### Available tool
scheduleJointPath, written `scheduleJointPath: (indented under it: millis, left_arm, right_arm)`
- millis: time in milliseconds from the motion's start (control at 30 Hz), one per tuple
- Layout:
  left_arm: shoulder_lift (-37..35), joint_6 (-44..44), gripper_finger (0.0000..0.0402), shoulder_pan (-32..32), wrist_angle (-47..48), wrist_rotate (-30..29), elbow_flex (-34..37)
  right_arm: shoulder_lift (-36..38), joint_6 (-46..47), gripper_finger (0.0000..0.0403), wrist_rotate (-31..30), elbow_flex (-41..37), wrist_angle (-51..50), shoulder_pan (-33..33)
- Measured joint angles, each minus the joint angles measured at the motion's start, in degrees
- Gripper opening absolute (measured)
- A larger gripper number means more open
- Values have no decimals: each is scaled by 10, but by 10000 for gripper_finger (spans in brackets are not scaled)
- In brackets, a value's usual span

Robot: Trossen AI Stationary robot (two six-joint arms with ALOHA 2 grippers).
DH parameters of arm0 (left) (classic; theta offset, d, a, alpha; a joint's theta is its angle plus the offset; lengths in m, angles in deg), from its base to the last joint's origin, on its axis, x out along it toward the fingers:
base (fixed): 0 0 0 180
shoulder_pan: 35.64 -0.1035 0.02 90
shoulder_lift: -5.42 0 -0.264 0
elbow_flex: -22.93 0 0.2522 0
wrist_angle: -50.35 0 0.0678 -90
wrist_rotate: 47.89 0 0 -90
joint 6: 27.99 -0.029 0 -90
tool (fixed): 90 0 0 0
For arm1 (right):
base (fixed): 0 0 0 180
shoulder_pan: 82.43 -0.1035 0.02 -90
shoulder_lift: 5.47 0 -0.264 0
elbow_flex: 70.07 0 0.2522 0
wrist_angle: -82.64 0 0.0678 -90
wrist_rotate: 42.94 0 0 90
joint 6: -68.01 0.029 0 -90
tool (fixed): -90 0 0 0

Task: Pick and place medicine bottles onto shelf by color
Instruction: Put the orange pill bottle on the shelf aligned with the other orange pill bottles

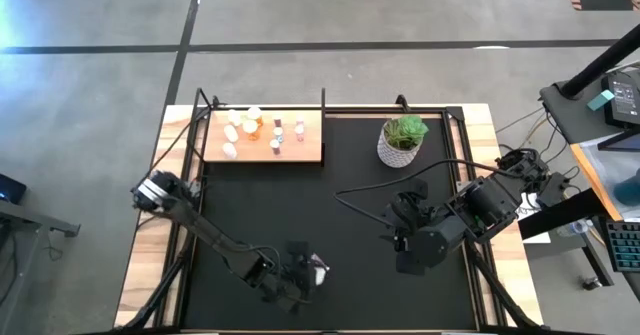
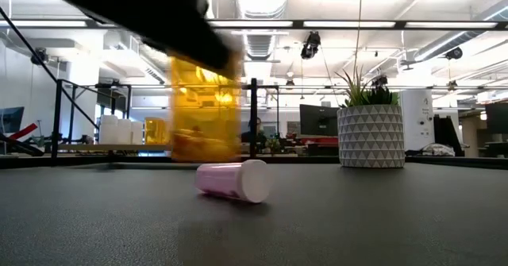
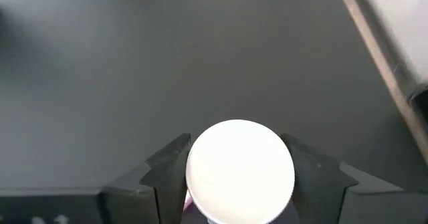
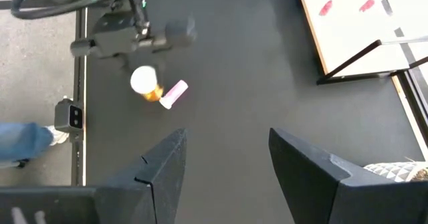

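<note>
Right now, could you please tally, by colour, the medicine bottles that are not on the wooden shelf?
Orange-amber bottle: 1, gripped by the left gripper
Pink bottle: 1, lying on its side on the black mat
Total: 2

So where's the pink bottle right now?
The pink bottle lies on its side on the black mat near the front edge, beside the orange bottle in the left gripper.

Roughly twelve bottles (image 1: 252, 125), one shelf (image 1: 310, 147), one plant (image 1: 403, 140).
</note>
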Motion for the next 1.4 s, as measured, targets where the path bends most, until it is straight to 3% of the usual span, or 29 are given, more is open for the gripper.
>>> scheduleJointPath:
  millis: [100, 200, 400, 633, 733, 900, 1033, 1200, 1400]
  left_arm:
    - [-44, 2, 193, -12, 92, 1, 14]
    - [-106, -54, 201, -32, 133, 8, 53]
    - [-248, -111, 206, -94, 127, 49, 191]
    - [-427, -108, 207, -190, 112, 47, 317]
    - [-481, -92, 207, -238, 114, 13, 341]
    - [-510, -7, 207, -321, 117, -51, 344]
    - [-499, 6, 208, -380, 117, -55, 341]
    - [-472, 108, 208, -430, 137, -59, 340]
    - [-461, 118, 208, -470, 150, -90, 340]
  right_arm:
    - [0, 0, 203, 0, 0, 0, 0]
    - [0, 0, 203, 0, 0, 0, 0]
    - [0, 0, 203, 0, 0, 2, 0]
    - [0, 0, 203, 0, 0, 5, 0]
    - [0, 0, 203, 0, 0, 10, 0]
    - [0, 0, 203, 0, 0, 13, 0]
    - [0, 0, 203, 0, 0, 14, 0]
    - [0, 0, 203, 0, 0, 15, 0]
    - [0, 0, 203, 0, 0, 18, 0]
